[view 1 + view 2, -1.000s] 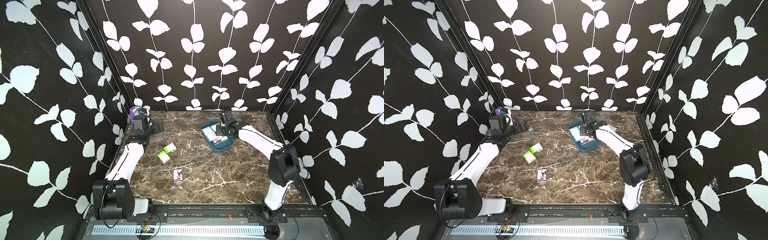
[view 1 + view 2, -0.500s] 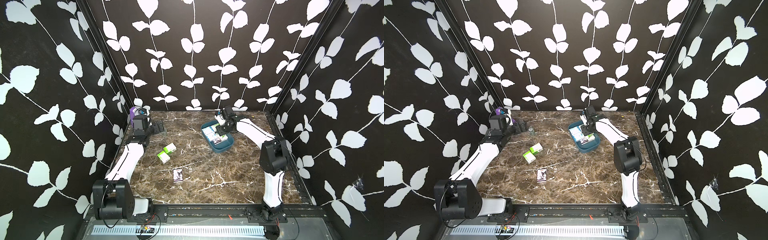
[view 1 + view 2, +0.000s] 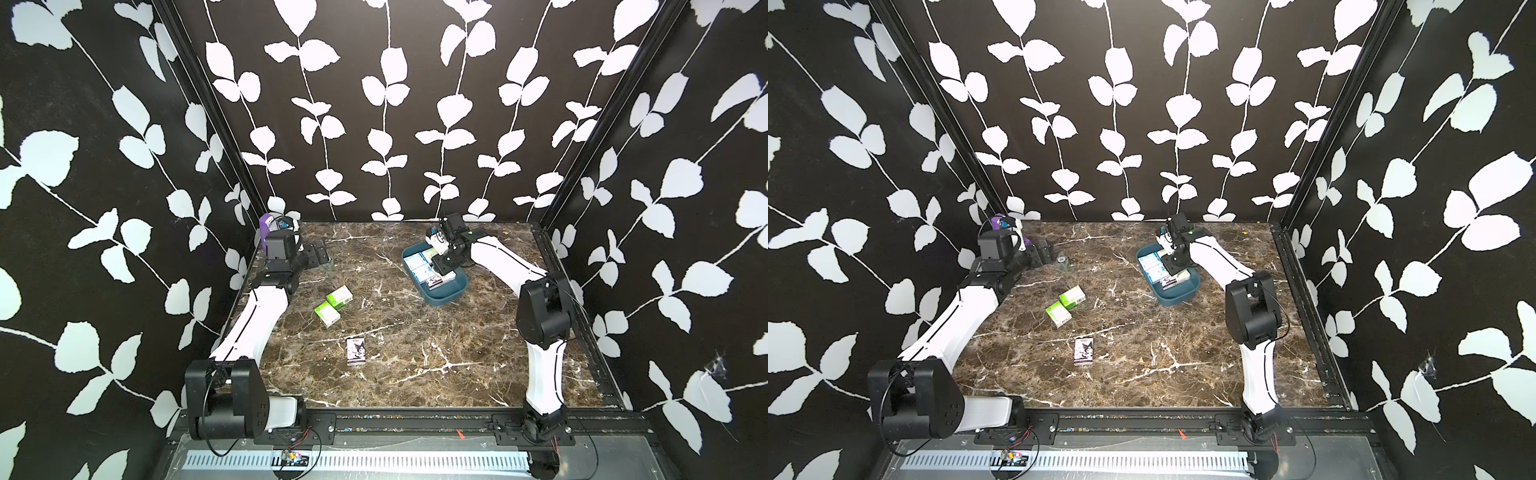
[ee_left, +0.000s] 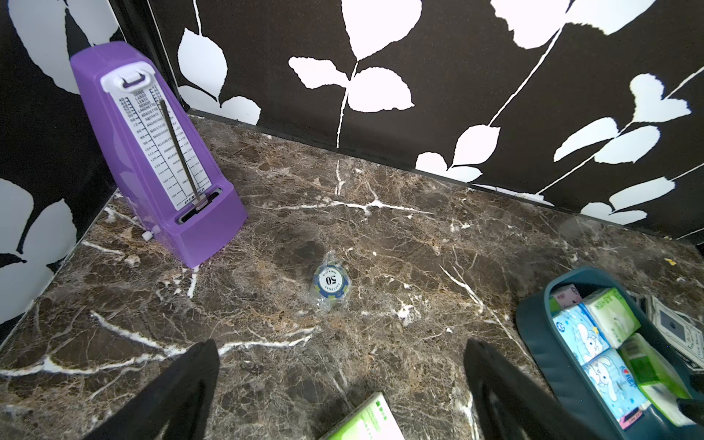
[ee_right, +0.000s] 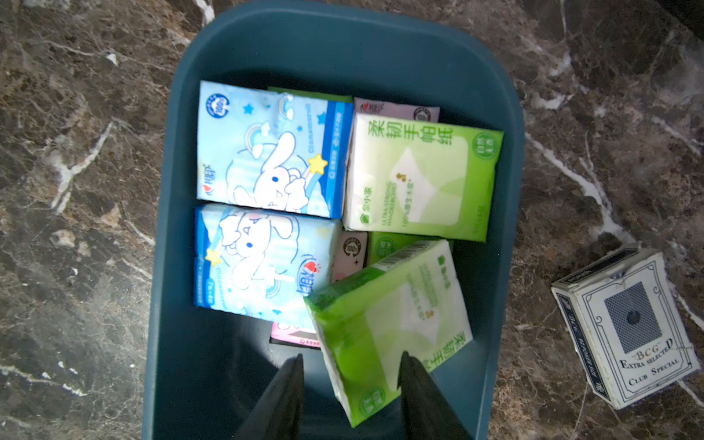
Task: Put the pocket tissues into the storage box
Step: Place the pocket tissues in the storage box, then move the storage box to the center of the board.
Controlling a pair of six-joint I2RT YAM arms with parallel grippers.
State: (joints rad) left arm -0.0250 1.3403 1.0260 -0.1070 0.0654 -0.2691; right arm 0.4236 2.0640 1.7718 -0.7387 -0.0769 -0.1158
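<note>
Right gripper (image 5: 351, 354) hangs over the storage box (image 5: 171, 228), jaws apart, holding nothing
Its arm (image 3: 505, 259) stretches toward 11 o'clock; inside, blue and green pocket tissues (image 5: 266, 152), one green pack (image 5: 388, 316) tilted

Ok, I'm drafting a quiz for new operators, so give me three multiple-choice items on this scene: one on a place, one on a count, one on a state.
1. Where is the card deck relative to the storage box?
A inside it
B on the table beside it
C on top of its packs

2. How many pocket tissues lie outside the box?
A one
B three
C five

3. The left pincer is:
A shut on a pack
B shut, empty
C open, gripping nothing

Answers:
1 B, the right wrist view shows the deck on the marble next to the box's wall.
2 B, two green packs and one cartoon pack lie out in both top views.
3 C, its fingers stand wide apart.
</note>
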